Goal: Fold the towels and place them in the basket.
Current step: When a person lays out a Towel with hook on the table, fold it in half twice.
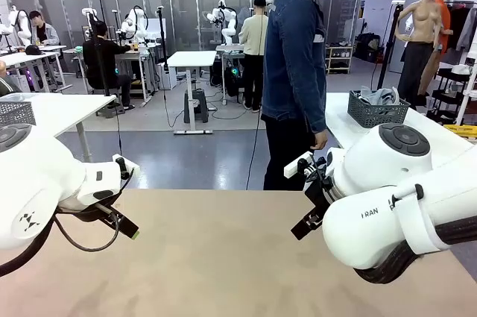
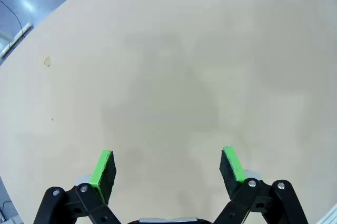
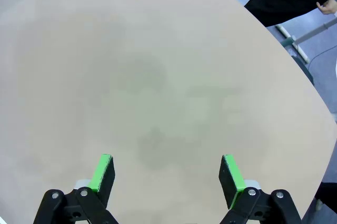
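Observation:
The towels are out of view. The tan table [image 1: 223, 257] lies bare between my arms. A dark grey wire-mesh basket [image 1: 376, 114] with grey cloth heaped in it stands on a white table behind, at the right. My left gripper [image 1: 127, 220] hangs over the table's left part. In the left wrist view the left gripper [image 2: 167, 162] is open, its green pads [image 2: 102, 167] wide apart above bare tabletop. At the right hovers my right gripper [image 1: 304, 216]. The right wrist view has the right gripper [image 3: 167, 168] open too, with nothing between its fingers.
A person [image 1: 294, 71] in a dark denim jacket stands at the table's far edge, turned to the right; their hand [image 3: 326, 7] hangs beyond that edge. A second mesh basket [image 1: 16, 113] sits on a white table at the left.

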Controlling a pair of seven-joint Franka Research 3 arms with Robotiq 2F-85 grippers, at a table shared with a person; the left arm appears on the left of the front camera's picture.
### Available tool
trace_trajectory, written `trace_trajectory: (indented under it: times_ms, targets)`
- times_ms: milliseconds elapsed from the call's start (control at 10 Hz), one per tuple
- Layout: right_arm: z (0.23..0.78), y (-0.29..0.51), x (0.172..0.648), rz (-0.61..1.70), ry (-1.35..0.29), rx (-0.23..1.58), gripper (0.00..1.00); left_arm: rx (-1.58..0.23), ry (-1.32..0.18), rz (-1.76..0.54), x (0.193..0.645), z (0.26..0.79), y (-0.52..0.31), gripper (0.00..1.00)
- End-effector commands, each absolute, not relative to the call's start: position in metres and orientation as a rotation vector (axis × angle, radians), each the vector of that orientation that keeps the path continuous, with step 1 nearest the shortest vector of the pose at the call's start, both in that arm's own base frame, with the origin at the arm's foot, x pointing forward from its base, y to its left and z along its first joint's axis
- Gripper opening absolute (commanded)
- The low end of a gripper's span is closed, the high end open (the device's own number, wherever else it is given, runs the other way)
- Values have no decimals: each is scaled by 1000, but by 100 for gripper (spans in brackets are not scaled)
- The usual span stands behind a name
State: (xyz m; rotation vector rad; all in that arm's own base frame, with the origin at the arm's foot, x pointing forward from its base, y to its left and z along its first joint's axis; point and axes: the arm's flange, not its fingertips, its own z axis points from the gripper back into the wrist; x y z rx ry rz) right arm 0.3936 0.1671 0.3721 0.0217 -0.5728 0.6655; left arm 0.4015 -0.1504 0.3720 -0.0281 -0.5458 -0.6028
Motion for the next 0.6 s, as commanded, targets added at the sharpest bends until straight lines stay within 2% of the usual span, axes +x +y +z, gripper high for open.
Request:
trace_trajectory:
  times_ms: [0, 200, 300, 400, 500]
  targets:
    - [372, 167, 394, 664, -573, 23, 100, -28, -546, -602, 402, 372, -150, 100]
    - [372, 167, 394, 666, -573, 22, 100, -28, -546, -603, 401, 372, -150, 100]
    - [398, 163, 399, 663, -587, 18, 100, 2, -518, -620, 404, 394, -149, 100]
    - [423, 159, 400, 651, -592, 99, 100, -55, -489, -600, 403, 422, -148, 100]
    - [459, 155, 400, 657, -592, 106, 100, -102, -457, -604, 400, 459, -145, 100]
